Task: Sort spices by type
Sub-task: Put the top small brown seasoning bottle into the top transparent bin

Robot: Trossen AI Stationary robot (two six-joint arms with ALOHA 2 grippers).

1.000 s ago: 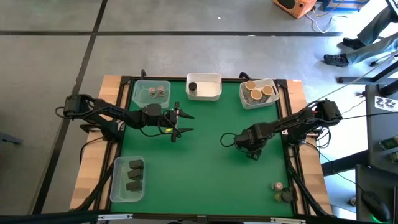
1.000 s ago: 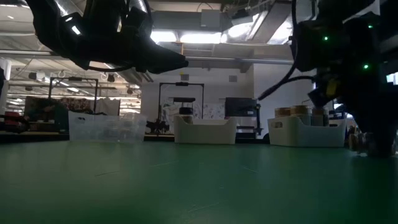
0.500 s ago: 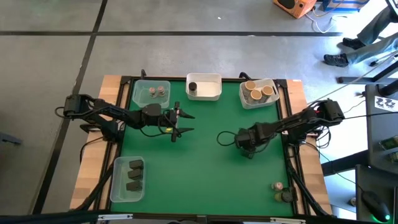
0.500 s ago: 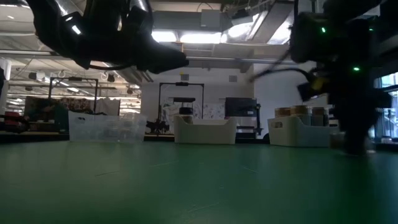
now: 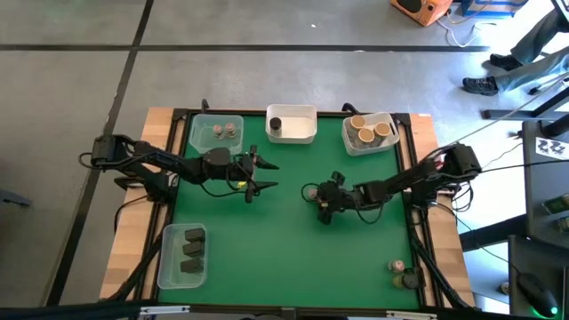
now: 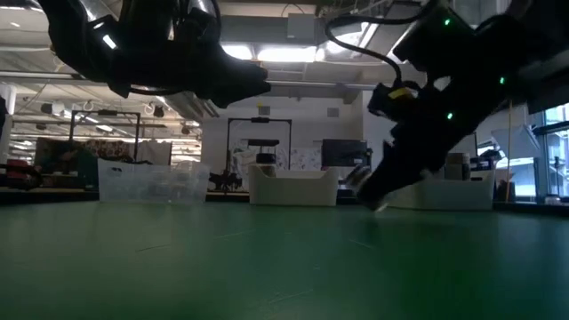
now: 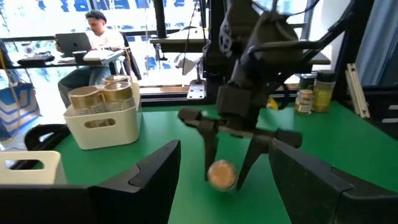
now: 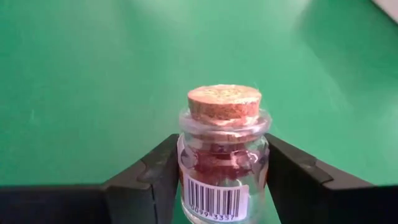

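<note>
Our right tool (image 5: pixel 313 193) is clamped on one small glass jar (image 8: pixel 224 158) with a cork stopper; in the right wrist view both dark fingers (image 8: pixel 149 180) press against its sides, and the jar carries a barcode label. In the left wrist view the same jar (image 7: pixel 221 174) shows between the two thin fingers of that tool, at or just above the green surface (image 5: pixel 284 258); we cannot tell whether it touches. From above, this tool sits near the middle of the surface, a little to the right.

Our left tool (image 5: pixel 263 175) hangs left of the middle, its two fingers apart and holding nothing, pointed toward the right tool.

Outward from there we count four tubs. Along the far edge stand three: a clear tub (image 5: pixel 201 140) at the left with two jars with grey-brown lids (image 5: pixel 224 132), a white tub (image 5: pixel 302 133) in the middle with one dark cylinder (image 5: pixel 276 124), and a white tub (image 5: pixel 356 147) at the right with three jars with tan lids (image 5: pixel 366 131). At the near left corner lies a clear tub (image 5: pixel 169 267) with three dark blocks (image 5: pixel 192 250).

On the green surface, at the near right corner, stand a few more jars (image 5: pixel 402 273); we cannot count them exactly. In the left wrist view one person (image 7: pixel 99 31) sits at a laptop beyond the surface.
</note>
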